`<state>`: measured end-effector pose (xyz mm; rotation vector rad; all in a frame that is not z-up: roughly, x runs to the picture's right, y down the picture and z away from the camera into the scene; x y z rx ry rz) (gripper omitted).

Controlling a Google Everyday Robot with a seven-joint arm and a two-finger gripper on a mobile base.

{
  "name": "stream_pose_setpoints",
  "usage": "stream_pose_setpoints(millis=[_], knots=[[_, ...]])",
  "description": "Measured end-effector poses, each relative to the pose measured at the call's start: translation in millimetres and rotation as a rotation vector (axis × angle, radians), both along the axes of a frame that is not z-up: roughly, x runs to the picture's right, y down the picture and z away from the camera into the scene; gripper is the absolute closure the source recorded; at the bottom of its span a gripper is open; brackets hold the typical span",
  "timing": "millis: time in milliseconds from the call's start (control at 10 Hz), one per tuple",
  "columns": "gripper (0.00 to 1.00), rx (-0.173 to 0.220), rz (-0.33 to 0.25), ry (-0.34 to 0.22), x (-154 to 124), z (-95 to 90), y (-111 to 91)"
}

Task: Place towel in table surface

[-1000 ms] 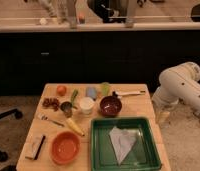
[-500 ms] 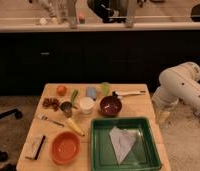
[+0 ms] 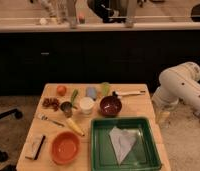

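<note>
The towel (image 3: 120,143) is a creased, pale, kite-shaped cloth lying flat inside the green tray (image 3: 97,150) at the front right of the table. The light wooden table surface (image 3: 143,107) shows bare beside the maroon bowl and along the right edge. My white arm (image 3: 182,86) is folded beyond the table's right edge. Its gripper (image 3: 163,115) hangs low by that edge, well away from the towel and holding nothing.
On the table stand a maroon bowl (image 3: 111,106), a white cup (image 3: 86,105), an orange bowl (image 3: 66,147), a banana (image 3: 75,127), an orange fruit (image 3: 61,90), a green cup (image 3: 105,88) and utensils. A dark counter (image 3: 98,50) runs behind, and a chair base (image 3: 3,120) sits at left.
</note>
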<state>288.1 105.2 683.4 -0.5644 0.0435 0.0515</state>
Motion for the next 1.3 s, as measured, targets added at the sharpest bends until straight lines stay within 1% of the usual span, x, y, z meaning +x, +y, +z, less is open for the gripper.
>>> stream_pose_setpoints(millis=[300, 400, 600, 700, 800, 900, 1000, 1200, 1300], knots=[[0.20, 0.002, -0.001, -0.002, 0.1, 0.0, 0.6], [0.20, 0.003, -0.022, -0.015, -2.8, -1.7, 3.5], [0.20, 0.009, -0.115, -0.042, -22.5, -11.9, 21.2], [0.20, 0.012, -0.165, -0.055, -39.1, -14.7, 28.6], [0.20, 0.013, -0.193, -0.072, -50.7, -17.2, 34.3], [0.20, 0.006, -0.205, -0.094, -55.7, -20.8, 41.0], [0.20, -0.003, -0.206, -0.118, -57.4, -22.3, 44.9], [0.20, -0.029, -0.199, -0.173, -70.7, -18.4, 50.8], [0.20, -0.050, -0.195, -0.201, -78.6, -13.7, 56.5]])
